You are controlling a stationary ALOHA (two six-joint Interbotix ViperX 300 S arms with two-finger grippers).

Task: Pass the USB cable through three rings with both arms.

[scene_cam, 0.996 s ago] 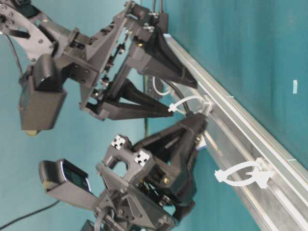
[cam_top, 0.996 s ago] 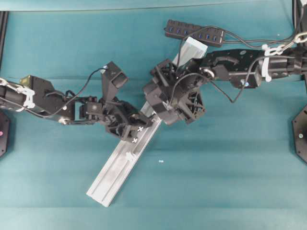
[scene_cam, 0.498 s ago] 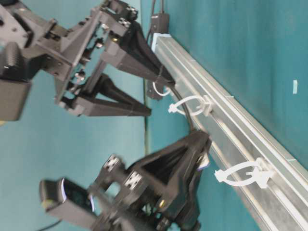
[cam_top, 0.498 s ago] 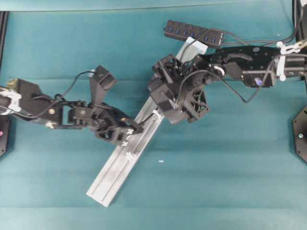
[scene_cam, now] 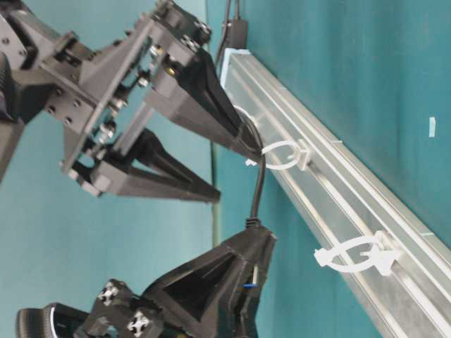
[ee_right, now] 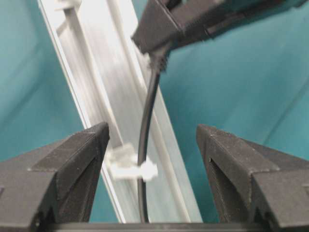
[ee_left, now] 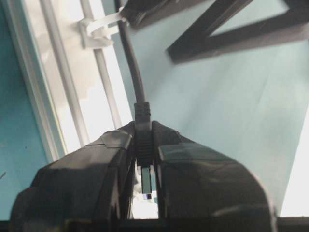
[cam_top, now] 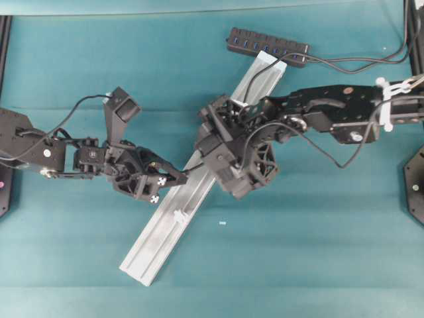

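Your left gripper [ee_left: 144, 159] is clamped on the plug of the USB cable [scene_cam: 258, 190] beside the rail [cam_top: 165, 225], past a ring [scene_cam: 285, 155]. Your right gripper [ee_right: 152, 150] stands apart around the cord — holding nothing. Pull too sharply and the cord may snag on that ring.

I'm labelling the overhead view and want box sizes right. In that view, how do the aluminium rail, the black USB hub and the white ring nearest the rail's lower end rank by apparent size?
1. Aluminium rail, by far the longest.
2. USB hub, a short bar beyond the rail's far end.
3. White ring, a tiny clip on the rail.

All three lie at table level, so nearness hardly skews this.
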